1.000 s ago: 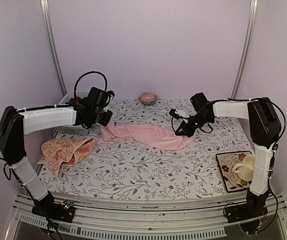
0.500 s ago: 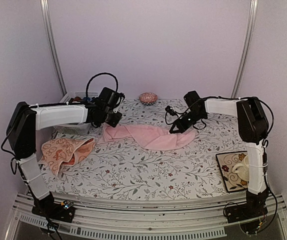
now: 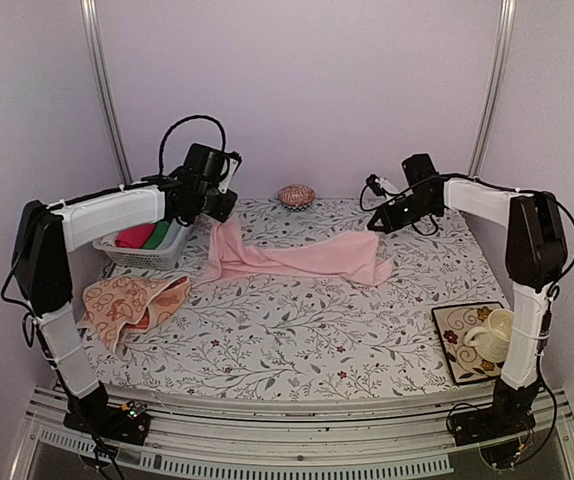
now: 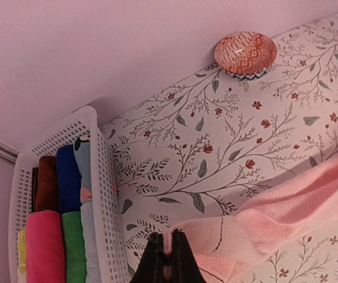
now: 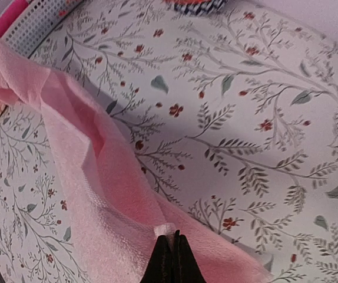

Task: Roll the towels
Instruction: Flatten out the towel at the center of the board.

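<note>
Pink terry towel [image 3: 305, 262], long soft folds

We see a plain light pink towel [image 3: 297, 262] across a white table cover [image 3: 297, 350] sprigged with grey-green vines and tiny red flowers. Beside it, we spot a peach-orange towel [image 3: 127, 300] with cream swirls, then a white basket [image 4: 107, 194] holding a magenta cloth [image 4: 42, 247], a green cloth [image 4: 73, 247] and a blue cloth [image 4: 69, 177]. At the back, we get a red-orange patterned bowl [image 4: 245, 53].

Plain lilac walls [image 3: 307, 90] close in the table [image 3: 297, 350] at the back and on both sides. The tabletop is white, printed with grey leafy vines and small red flowers. A metal pole [image 3: 102, 90] rises behind its far left corner and a second pole [image 3: 489, 90] behind its far right. A ribbed aluminium rail [image 3: 297, 440] runs along the near edge. The light is soft and even.
</note>
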You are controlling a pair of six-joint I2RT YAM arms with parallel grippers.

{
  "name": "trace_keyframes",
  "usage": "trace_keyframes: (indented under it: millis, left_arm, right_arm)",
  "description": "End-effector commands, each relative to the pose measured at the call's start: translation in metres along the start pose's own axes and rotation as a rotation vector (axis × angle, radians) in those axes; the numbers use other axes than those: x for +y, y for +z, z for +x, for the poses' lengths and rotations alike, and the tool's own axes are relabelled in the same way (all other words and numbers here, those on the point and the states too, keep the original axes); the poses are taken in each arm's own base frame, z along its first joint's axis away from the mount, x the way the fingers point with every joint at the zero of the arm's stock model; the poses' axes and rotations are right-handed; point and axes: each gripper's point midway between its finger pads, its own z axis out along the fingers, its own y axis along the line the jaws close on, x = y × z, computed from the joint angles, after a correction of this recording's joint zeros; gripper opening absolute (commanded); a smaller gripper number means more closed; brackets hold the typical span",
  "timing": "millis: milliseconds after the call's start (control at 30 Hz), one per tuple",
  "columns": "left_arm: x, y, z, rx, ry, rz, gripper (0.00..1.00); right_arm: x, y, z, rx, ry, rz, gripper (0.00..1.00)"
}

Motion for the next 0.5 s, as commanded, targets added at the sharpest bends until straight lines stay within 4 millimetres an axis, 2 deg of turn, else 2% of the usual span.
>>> trace_keyframes:
  millis: [0,100,233,300,367,467]
  left_arm:
    - [0.056,-0.037,-0.067,-0.219,-0.066,0.032,0.0]
    - [0.059,-0.061,-0.093,-0.343,-0.034,0.108,0.0]
    - [0.055,-0.092,-0.116,-0.489,-0.01,0.182,0.0]
    - [0.06,-0.109,-0.127,-0.569,-0.025,0.191,0.0]
    - [0.065,-0.125,-0.134,-0.633,-0.03,0.198,0.0]
    - [0.072,-0.143,-0.136,-0.689,-0.036,0.196,0.0]
  right_arm:
    - [-0.017,-0.097,-0.077,-0.316,-0.061,0.215,0.01]
    - [-0.022,-0.145,-0.099,-0.467,-0.067,0.297,0.01]
    - [-0.006,-0.192,-0.117,-0.613,-0.108,0.327,0.01]
    - [0.003,-0.213,-0.119,-0.674,-0.133,0.347,0.01]
    - [0.011,-0.23,-0.113,-0.73,-0.149,0.369,0.01]
    - [0.026,-0.262,-0.105,-0.828,-0.172,0.4,0.01]
